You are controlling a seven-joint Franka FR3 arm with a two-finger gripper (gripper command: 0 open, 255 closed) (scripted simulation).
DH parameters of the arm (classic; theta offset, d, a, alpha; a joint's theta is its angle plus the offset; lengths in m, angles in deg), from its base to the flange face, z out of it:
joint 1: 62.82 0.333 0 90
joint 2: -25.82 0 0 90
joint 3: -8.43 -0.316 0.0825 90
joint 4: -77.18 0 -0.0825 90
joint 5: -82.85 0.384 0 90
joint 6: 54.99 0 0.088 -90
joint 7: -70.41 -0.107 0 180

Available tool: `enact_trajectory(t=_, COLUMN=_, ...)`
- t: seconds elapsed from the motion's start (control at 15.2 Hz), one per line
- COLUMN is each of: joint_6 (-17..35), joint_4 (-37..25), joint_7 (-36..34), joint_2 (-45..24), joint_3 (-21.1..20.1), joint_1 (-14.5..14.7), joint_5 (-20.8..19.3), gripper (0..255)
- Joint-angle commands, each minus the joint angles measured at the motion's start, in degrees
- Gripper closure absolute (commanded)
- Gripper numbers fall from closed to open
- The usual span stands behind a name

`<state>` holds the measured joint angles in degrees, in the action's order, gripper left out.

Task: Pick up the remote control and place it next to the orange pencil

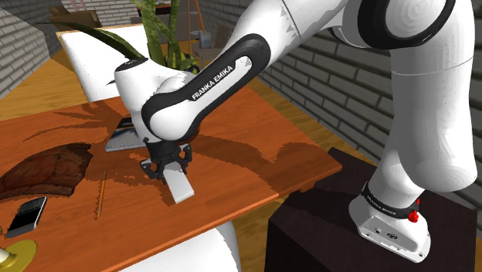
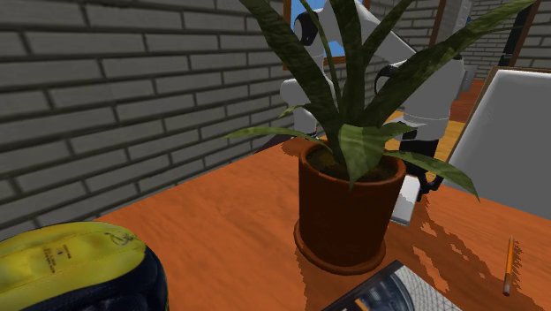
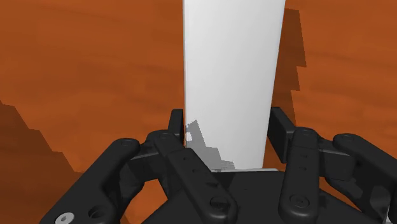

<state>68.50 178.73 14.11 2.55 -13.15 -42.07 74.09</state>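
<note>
White remote control [image 3: 232, 76] is clamped at one end in the claw [image 3: 228, 130]; held off-centre, it may tilt and slip before reaching the orange pencil [image 1: 100, 197], shoulder view's lower left.

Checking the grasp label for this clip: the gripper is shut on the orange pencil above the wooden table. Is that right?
Not the pencil. The gripper is shut on the white remote control above the wooden table, as the wrist view shows. The orange pencil lies loose on the table, apart from the gripper.
</note>
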Motion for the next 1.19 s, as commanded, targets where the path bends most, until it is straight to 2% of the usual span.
enact_trajectory(t=0.0, joint_6=0.4, joint_4=0.3, joint_7=-0.1, joint_2=-0.1, joint_3=0.0, joint_1=0.0, joint_5=-0.1, gripper=255)
enact_trajectory(t=0.33, joint_6=0.4, joint_4=0.3, joint_7=-0.1, joint_2=-0.1, joint_3=0.0, joint_1=0.0, joint_5=-0.1, gripper=255)
enact_trajectory(t=0.4, joint_6=0.4, joint_4=0.3, joint_7=-0.1, joint_2=-0.1, joint_3=0.0, joint_1=0.0, joint_5=-0.1, gripper=0)
enact_trajectory(t=0.73, joint_6=0.4, joint_4=0.3, joint_7=-0.1, joint_2=-0.1, joint_3=0.0, joint_1=0.0, joint_5=-0.1, gripper=0)
enact_trajectory(t=0.99, joint_6=-5.7, joint_4=-2.9, joint_7=0.9, joint_2=3.0, joint_3=-0.6, joint_1=-0.5, joint_5=1.4, gripper=0)
enact_trajectory(t=1.12, joint_6=-5.6, joint_4=-2.9, joint_7=0.9, joint_2=3.0, joint_3=-0.6, joint_1=-0.5, joint_5=1.4, gripper=0)
